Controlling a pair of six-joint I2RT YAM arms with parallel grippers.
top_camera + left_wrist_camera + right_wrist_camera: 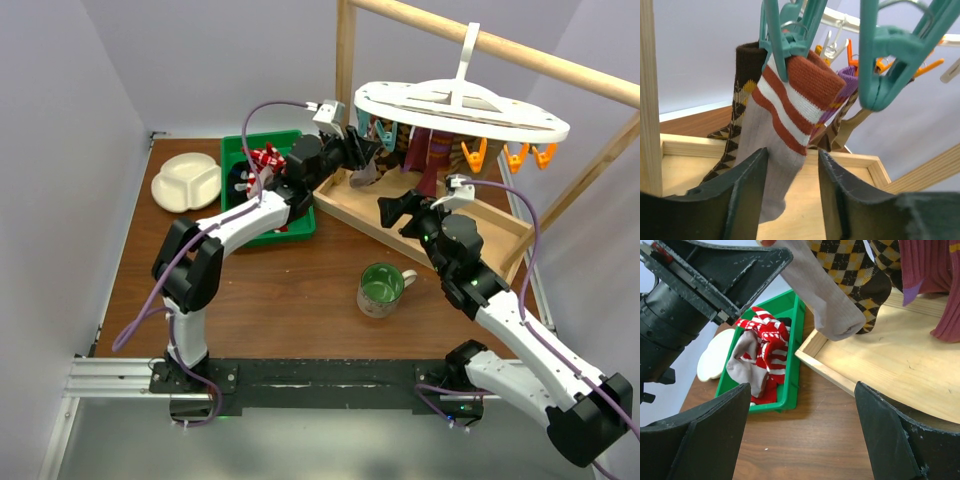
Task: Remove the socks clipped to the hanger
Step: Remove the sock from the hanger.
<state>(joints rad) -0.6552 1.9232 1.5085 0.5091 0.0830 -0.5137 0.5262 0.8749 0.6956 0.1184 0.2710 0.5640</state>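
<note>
The white oval hanger (460,110) hangs by its hook from a wooden pole. A grey sock with a rust-and-white striped cuff (790,115) is held by a teal clip (785,30). My left gripper (792,155) is open around its lower part; the left finger sits against the fabric and a gap shows at the right finger. Behind it hang a brown checkered sock (742,100) and a purple one (847,82). My right gripper (801,390) is wide open over the table, below the grey sock's toe (825,305), and holds nothing. A maroon sock (935,275) hangs to its right.
A green bin (262,140) with red-and-white and grey socks (762,340) stands left of the wooden tray (440,225) under the hanger. A green mug (381,289) stands near the right arm, and a white divided plate (186,181) at far left. Wooden frame post (346,60) rises beside the left gripper.
</note>
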